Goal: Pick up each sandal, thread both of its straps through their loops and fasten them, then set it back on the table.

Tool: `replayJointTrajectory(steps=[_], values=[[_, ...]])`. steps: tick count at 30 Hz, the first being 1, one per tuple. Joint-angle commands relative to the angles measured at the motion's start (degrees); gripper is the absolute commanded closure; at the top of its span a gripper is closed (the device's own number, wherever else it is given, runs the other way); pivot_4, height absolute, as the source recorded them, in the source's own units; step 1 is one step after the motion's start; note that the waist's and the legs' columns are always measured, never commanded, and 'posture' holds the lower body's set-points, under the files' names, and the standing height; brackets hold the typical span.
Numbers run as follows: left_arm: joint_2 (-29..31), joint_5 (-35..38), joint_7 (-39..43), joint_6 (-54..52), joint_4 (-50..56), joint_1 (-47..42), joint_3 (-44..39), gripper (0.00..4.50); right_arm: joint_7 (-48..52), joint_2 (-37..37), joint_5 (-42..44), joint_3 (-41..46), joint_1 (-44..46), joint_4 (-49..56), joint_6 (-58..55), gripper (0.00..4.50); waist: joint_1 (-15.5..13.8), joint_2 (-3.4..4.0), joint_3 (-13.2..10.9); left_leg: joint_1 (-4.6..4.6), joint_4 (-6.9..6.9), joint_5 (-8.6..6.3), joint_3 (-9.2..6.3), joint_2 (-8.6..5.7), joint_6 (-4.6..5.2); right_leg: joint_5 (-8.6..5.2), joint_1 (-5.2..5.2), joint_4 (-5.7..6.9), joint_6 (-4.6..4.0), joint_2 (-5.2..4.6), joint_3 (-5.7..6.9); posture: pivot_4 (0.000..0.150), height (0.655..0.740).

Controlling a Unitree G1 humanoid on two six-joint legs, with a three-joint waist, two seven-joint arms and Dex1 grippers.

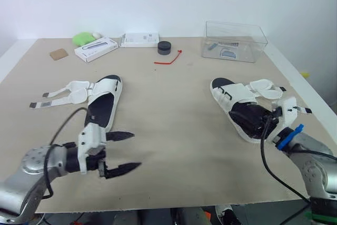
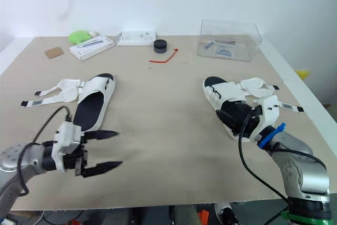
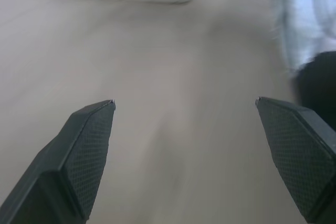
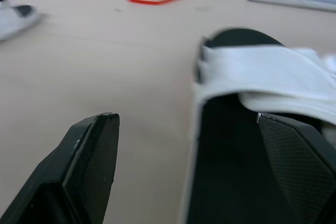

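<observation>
The left sandal (image 1: 102, 104), white with a black footbed, lies on the table's left half, its two undone straps (image 1: 63, 93) spread out to the left. My left gripper (image 1: 129, 151) is open over bare table just in front of its heel, holding nothing. On the right half lies the right sandal (image 1: 234, 101), with loose straps (image 1: 268, 89) trailing to its right. My right gripper (image 4: 186, 116) is open at this sandal's heel end: one finger hangs over the black footbed (image 4: 231, 145), the other over the table beside it.
At the back stand a clear plastic box (image 1: 234, 40), two white boxes (image 1: 96, 49) (image 1: 139, 39), a black puck (image 1: 164, 47), a red cord (image 1: 168, 59), a green object (image 1: 82, 38) and a brown square (image 1: 59, 54). The table's front edge (image 1: 174, 204) lies nearer the left gripper than the right.
</observation>
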State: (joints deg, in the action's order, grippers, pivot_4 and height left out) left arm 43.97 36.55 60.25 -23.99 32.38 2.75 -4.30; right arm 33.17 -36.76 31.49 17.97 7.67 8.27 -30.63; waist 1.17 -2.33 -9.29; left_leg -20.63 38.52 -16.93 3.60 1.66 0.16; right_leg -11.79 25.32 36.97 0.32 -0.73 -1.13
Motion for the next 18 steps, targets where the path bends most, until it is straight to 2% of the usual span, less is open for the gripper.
replayJointTrajectory(steps=[1,9,18], values=[[-0.02,2.19,-0.75,-2.22,3.17,-3.01,1.72,0.08,-0.57,0.12,-2.71,-1.93,2.06,-1.76,0.76,0.00,0.00,0.00,0.00,0.00,0.00,0.00,-0.01,0.01,0.00,0.00,0.01,0.00,0.00,0.02,0.00,0.150,0.7400],[-0.64,2.08,-1.87,-2.77,2.86,-5.43,2.98,0.08,-1.28,3.63,-9.18,-7.94,6.17,-7.05,5.45,0.00,0.23,0.00,0.01,0.02,0.01,0.00,0.05,0.09,0.00,0.03,-0.04,0.02,-0.06,0.20,-0.07,0.150,0.7400],[-0.64,-0.25,-2.69,-1.04,2.94,-3.14,3.42,0.08,-1.75,7.27,-15.14,-9.95,16.58,-20.71,13.66,0.00,0.25,0.00,0.01,0.22,0.04,0.03,0.13,0.09,-0.04,0.18,-0.05,0.02,-0.18,0.30,-0.15,0.150,0.7400]])
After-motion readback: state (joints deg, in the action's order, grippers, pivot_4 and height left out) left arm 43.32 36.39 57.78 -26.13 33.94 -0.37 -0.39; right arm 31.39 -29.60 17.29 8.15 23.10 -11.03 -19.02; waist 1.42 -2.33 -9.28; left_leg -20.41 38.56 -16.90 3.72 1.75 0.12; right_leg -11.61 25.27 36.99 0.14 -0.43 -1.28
